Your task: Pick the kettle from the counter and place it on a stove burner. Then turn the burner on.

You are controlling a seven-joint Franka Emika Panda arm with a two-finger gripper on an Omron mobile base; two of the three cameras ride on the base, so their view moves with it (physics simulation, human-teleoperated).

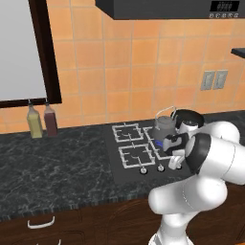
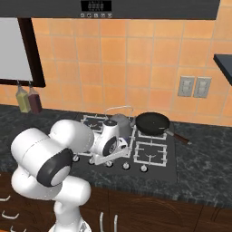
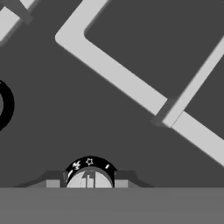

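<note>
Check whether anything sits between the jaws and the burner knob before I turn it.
Nothing visible does. In the hand view the knob sits right at the gripper, with bare black cooktop around it. The kettle already stands on the stove burner, behind the hand, and the frying pan is to its right.

A rendered home kitchen — a black cooktop (image 1: 139,148) with grey grates is set into the dark veined counter (image 1: 52,167) at mid-frame. Orange wall tiles (image 2: 136,59) fill the background, a range hood (image 2: 108,9) spans the top edge, and two bottles (image 1: 42,120) stand at left — under a window (image 1: 21,48).
</note>
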